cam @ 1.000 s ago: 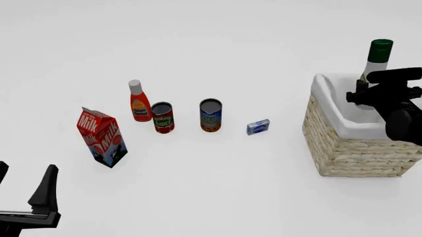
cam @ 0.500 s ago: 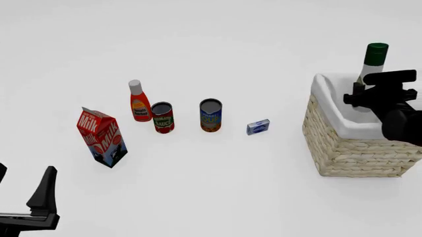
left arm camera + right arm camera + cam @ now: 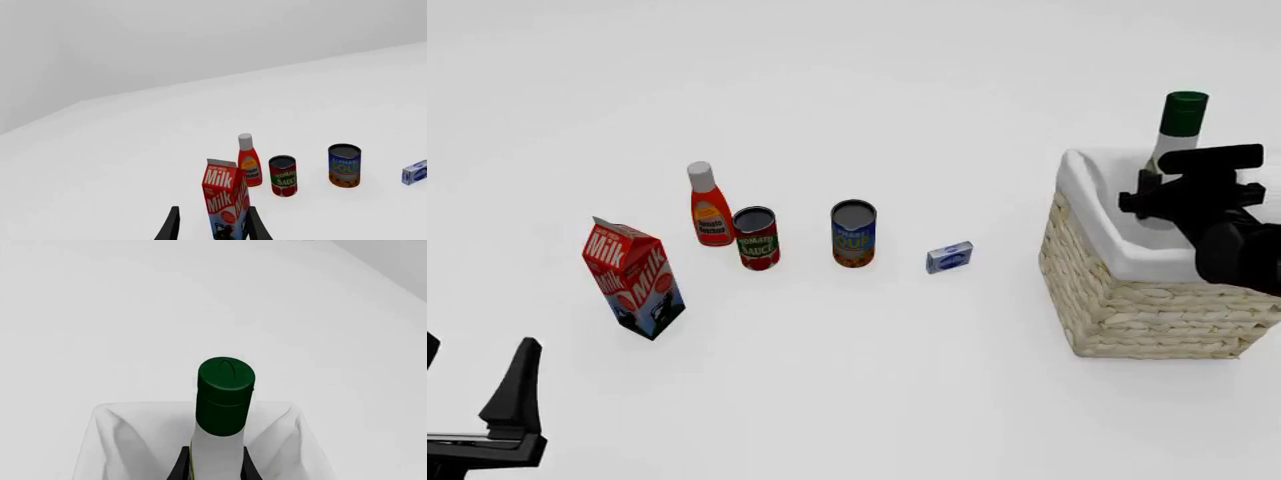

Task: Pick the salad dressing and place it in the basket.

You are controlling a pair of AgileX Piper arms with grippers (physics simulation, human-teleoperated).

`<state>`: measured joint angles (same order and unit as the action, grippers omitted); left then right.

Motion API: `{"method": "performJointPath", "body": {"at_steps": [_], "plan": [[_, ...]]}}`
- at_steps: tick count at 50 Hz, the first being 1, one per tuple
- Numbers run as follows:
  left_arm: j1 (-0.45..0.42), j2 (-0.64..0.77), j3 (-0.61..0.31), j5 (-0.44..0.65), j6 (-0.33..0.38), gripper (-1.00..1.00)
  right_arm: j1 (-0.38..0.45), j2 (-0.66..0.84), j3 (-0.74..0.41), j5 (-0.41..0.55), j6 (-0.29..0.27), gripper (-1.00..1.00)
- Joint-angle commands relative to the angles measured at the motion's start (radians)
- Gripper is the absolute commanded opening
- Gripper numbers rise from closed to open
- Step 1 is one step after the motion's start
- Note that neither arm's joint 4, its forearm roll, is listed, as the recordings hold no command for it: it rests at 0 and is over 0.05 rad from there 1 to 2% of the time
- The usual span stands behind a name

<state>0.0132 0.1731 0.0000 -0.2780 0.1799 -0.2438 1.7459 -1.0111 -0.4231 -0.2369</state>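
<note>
The right gripper (image 3: 1154,190) pinched the salad dressing (image 3: 1176,125) below its neck over the basket (image 3: 1094,290); tall, rigid, probably top-heavy. The left gripper (image 3: 210,227) gaped.

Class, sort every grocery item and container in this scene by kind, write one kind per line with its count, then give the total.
Bottles: 2, the salad dressing held over the basket and the red bottle
Cans: 2
Cartons: 1, the milk carton
Small boxes: 1
Baskets: 1
Total: 7
</note>
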Motion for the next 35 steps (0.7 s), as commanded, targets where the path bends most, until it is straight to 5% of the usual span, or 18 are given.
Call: {"method": "performJointPath", "body": {"at_steps": [1,10,11,35], "plan": [[0.001,-0.006,0.0,0.007,-0.001,1.0,0.003,0.013,-0.005,-0.005,0.012,-1.0],[0.002,-0.026,0.0,0.025,-0.001,1.0,0.007,0.012,-0.006,-0.002,0.015,-1.0],[0.003,-0.024,0.0,0.024,-0.002,1.0,0.014,0.013,-0.005,-0.003,0.012,1.0],[0.004,-0.048,0.0,0.044,-0.001,1.0,0.017,0.004,-0.006,0.003,0.013,1.0]]}}
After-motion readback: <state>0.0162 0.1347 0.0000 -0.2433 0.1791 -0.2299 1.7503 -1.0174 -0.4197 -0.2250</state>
